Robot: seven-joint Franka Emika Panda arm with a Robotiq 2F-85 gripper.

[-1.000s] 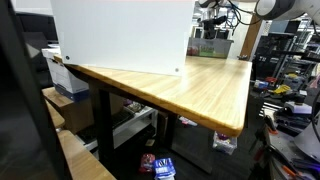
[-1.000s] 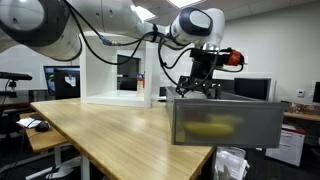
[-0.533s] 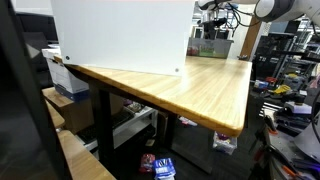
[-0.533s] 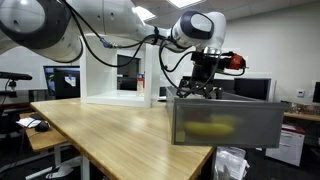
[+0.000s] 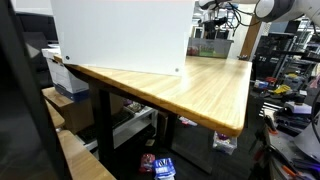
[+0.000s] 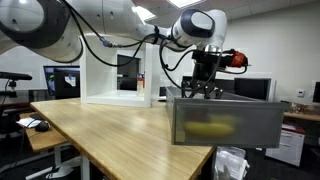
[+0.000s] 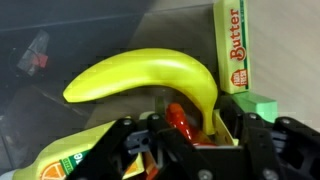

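Butter box beside banana, in wrist view only

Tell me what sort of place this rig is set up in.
Probably a robotics lab or workshop: monitors on desks behind, cables and gear piled beside the table, and a bin of test items on it.
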